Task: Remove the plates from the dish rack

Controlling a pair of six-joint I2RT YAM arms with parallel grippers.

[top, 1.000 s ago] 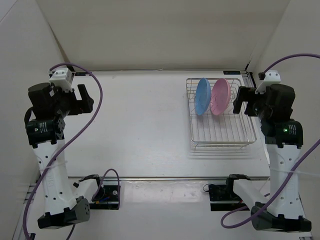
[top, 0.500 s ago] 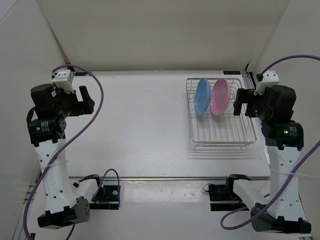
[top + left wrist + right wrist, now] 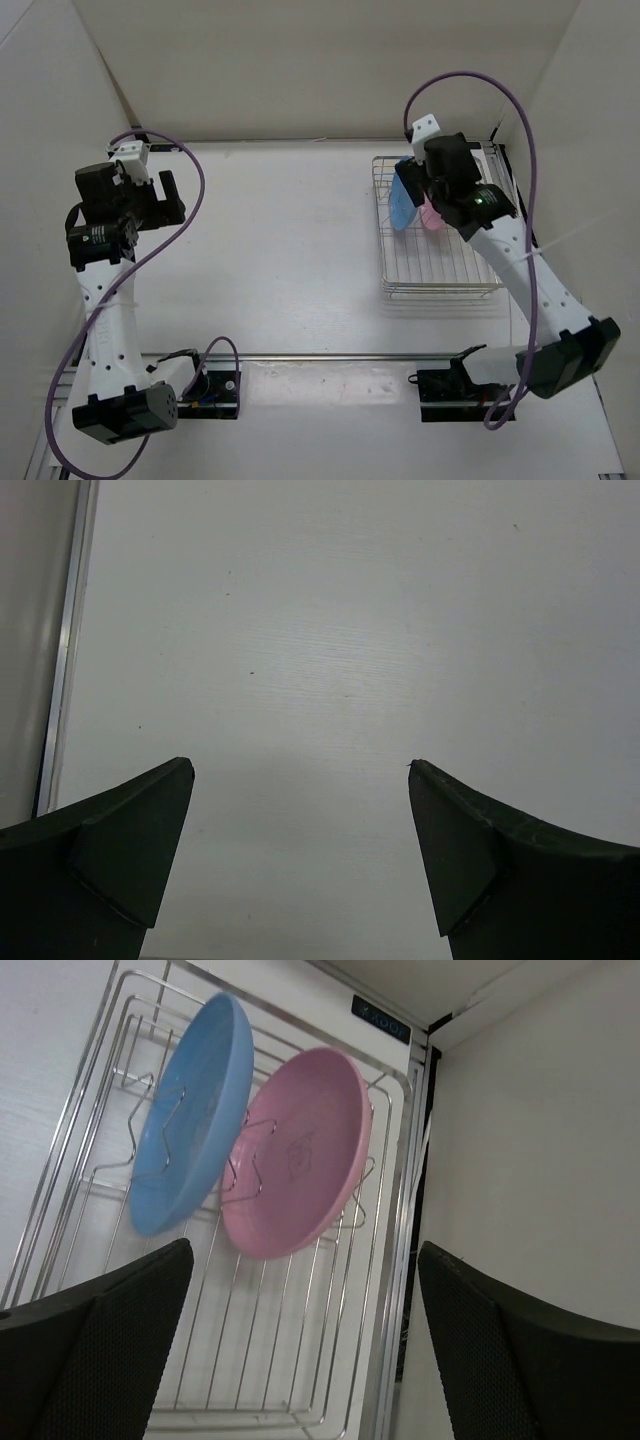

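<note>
Right-wrist view: your right gripper [image 3: 303, 1250] hangs above the far end of the dish rack [image 3: 392, 1260], its jaws spread wide and holding nothing. The pink plate [image 3: 300, 1150] lies straight ahead of the gap. The blue plate [image 3: 190, 1130] stands just beside it, towards the left jaw, and its rim overlaps the pink one in this view. Both plates stand on edge, leaning, propped in the wire dividers [image 3: 240, 1165], with their hollow faces turned to the camera. You therefore meet each plate as a thin upright disc, so the jaws need to close across its rim, not over its face.

Top view: the right gripper [image 3: 415, 190] is directly over the plates and hides part of each. The left gripper [image 3: 170, 200] is well apart on the other side, also wide open, and its wrist view [image 3: 300, 765] shows only bare table [image 3: 330, 630]. The right arm is plainly the nearer one.

In the way, as you may judge: the neighbouring blue plate leaves little room for a finger between the two. The dividers may catch a rim unless you lift upward. The side wall [image 3: 540, 1110] stands close to the rack's right edge.
</note>
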